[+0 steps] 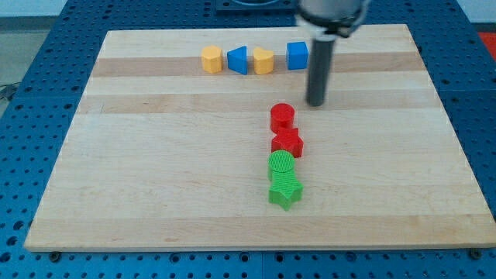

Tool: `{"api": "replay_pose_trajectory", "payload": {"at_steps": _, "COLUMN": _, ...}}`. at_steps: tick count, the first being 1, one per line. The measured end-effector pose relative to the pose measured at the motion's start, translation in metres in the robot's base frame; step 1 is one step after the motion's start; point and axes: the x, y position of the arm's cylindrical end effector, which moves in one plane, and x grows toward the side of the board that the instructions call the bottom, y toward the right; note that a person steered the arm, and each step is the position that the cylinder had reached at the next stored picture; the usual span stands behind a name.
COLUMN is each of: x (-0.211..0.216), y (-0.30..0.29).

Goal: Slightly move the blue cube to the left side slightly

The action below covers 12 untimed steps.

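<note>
Camera view: we see a pale wooden surface [155,170] resting on a blue perforated base [31,31]; no brand, label or legible writing appears on any item. Our arm enters from the view's top as a pale grey housing [332,12], from which the straight dark rod [319,66] descends almost vertically, and my tip [315,103] meets the surface to the view's lower right of the blue cube [297,55], near it but apart. We carry no gripper, so nothing is grasped or clenched; the rod merely stands on the board. The blue cube lies near the view's top edge of the surface, at the right end of a row of four blocks. From the view's left, that row reads: a yellow block [211,59] of roughly hexagonal outline, a blue wedge-like block [238,60], a second yellow block [263,60] whose shape we cannot make out exactly, then the blue cube, separated from its yellow neighbour by a small gap. Below the tip, toward the view's left, a column of four blocks runs down the middle of the surface: a red cylinder [282,117], a red block [287,143] of angular outline just beneath it, a green cylinder [280,165] and a green star-shaped block [285,191], each close against the next.
</note>
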Motion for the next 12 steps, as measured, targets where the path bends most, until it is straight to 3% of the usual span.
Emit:
{"api": "replay_pose_trajectory", "payload": {"at_steps": 1, "x": -0.017, "y": 0.02}}
{"api": "replay_pose_trajectory", "payload": {"at_steps": 2, "x": -0.097, "y": -0.006}}
{"api": "replay_pose_trajectory", "payload": {"at_steps": 3, "x": -0.105, "y": -0.016}}
{"api": "replay_pose_trajectory", "payload": {"at_steps": 10, "x": -0.092, "y": -0.021}}
{"api": "replay_pose_trajectory", "payload": {"at_steps": 12, "x": -0.053, "y": 0.018}}
